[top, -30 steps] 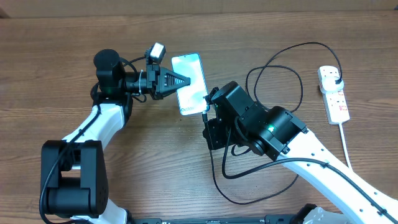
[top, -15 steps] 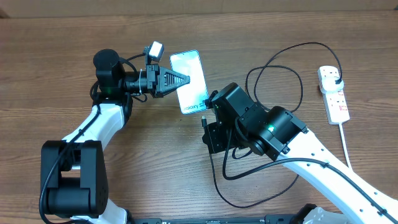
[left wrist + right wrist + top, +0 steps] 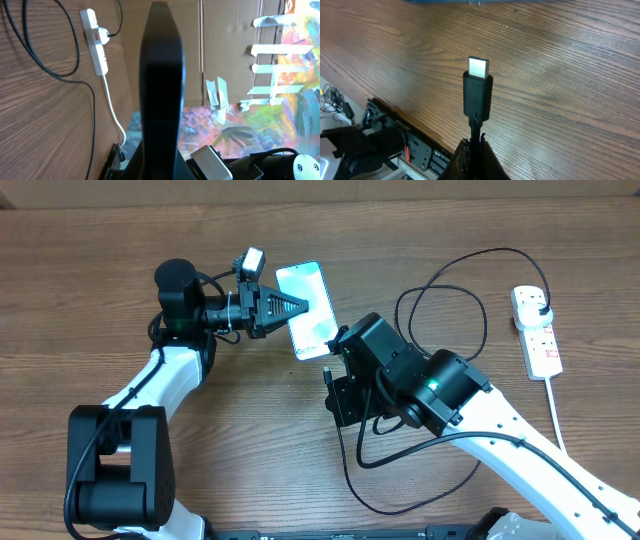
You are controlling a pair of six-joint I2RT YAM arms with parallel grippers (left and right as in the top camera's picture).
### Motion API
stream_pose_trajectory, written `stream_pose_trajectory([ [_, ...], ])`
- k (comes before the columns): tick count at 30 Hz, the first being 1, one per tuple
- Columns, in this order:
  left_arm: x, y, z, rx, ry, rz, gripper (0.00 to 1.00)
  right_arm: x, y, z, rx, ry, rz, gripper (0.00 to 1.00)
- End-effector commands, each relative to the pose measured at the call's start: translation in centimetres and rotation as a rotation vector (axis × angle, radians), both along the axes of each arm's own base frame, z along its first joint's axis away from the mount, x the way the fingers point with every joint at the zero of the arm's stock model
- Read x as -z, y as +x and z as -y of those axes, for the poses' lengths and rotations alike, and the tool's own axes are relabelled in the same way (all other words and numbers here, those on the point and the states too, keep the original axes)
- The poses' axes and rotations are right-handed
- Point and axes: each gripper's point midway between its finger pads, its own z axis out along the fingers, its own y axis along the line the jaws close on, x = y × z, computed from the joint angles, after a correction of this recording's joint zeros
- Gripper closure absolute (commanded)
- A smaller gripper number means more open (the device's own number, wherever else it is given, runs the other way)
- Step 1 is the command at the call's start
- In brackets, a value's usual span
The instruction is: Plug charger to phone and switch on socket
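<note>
The phone (image 3: pixel 311 310), light blue-teal screen up, is held above the table by my left gripper (image 3: pixel 296 307), which is shut on its left edge. In the left wrist view the phone (image 3: pixel 161 90) shows edge-on as a dark slab between the jaws. My right gripper (image 3: pixel 333 366) is shut on the charger cable just behind its connector tip (image 3: pixel 478 90), which points up with its silver end free. The tip sits just below the phone's near end, apart from it. The black cable (image 3: pixel 440 280) loops to a white plug in the white socket (image 3: pixel 535 330).
The socket's thick white cord (image 3: pixel 556 410) runs down the right side of the table. Slack charger cable (image 3: pixel 400 500) loops on the table under my right arm. The socket also shows in the left wrist view (image 3: pixel 95 40).
The phone has shifted slightly in the left gripper, its near end moving right and closer to the right gripper. The right gripper with the connector has barely moved.
</note>
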Motion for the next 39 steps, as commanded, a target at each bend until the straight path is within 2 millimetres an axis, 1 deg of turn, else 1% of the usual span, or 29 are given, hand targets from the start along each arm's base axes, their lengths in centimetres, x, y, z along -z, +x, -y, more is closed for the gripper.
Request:
stream_pose_trajectory([
  [1, -0.7, 0.0, 0.3, 0.009, -0.002, 0.017, 0.96, -0.4, 0.6, -0.1, -0.022, 0.000, 0.041, 0.96],
  [4, -0.7, 0.0, 0.3, 0.010, -0.002, 0.017, 0.96, -0.5, 0.7, -0.2, -0.058, -0.003, 0.067, 0.96],
  [8, -0.7, -0.3, 0.3, 0.025, -0.004, 0.020, 0.96, -0.4, 1.1, 0.1, -0.047, -0.023, 0.086, 0.96],
  [12, -0.7, -0.5, 0.3, 0.040, -0.006, 0.021, 0.96, -0.4, 1.2, 0.1, -0.047, -0.022, 0.087, 0.96],
  [24, -0.7, -0.5, 0.3, 0.040, -0.006, 0.020, 0.96, 0.2, 1.4, -0.2, -0.064, -0.032, 0.087, 0.96],
  [33, -0.7, -0.9, 1.0, 0.061, -0.005, 0.047, 0.96, 0.0, 1.8, -0.5, -0.063, -0.019, 0.102, 0.96],
  [39, -0.8, -1.3, 1.1, 0.082, -0.007, 0.079, 0.96, 0.0, 1.8, -0.5, -0.063, -0.020, 0.102, 0.96],
])
